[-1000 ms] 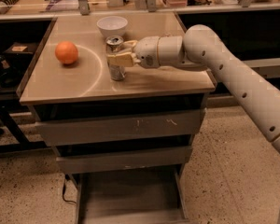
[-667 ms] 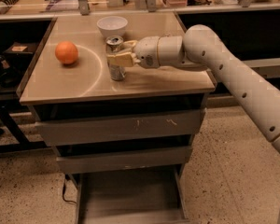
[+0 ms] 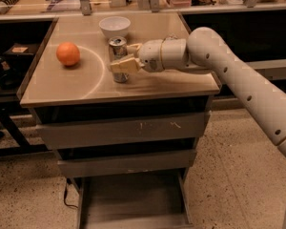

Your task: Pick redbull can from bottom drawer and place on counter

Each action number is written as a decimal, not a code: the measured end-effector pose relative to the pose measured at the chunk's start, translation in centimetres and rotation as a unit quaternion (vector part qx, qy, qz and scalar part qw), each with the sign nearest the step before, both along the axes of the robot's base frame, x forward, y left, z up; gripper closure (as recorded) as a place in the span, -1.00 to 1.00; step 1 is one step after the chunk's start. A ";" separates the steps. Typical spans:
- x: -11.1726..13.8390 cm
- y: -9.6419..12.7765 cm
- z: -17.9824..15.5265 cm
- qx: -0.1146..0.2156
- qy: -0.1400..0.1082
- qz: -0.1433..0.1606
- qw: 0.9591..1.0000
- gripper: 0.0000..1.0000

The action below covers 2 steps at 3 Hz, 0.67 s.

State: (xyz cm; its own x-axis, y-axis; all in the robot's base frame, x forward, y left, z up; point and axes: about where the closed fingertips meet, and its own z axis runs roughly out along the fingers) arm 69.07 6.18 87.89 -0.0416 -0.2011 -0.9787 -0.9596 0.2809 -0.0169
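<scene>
My hand point(image 3: 122, 57) is open around the redbull can point(image 3: 117, 44), 1 finger on each side. The can stands upright and seems to rest on the tabletop point(image 3: 62, 87), just in front of the white bowl point(image 3: 114, 26). If I pull back before opening fully, a finger may drag the slim can over. A sideways swing could knock it into the bowl.

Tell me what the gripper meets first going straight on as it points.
The redbull can, standing on the counter between the gripper's fingers, which are open around it. The orange lies farther left, probably off that line; depth is unclear.
</scene>
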 end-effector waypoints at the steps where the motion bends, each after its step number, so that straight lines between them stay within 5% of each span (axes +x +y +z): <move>1: 0.0 0.0 0.0 0.000 0.000 0.000 1.000 -1.00; 2: 0.0 0.0 0.0 0.000 0.000 0.000 1.000 -1.00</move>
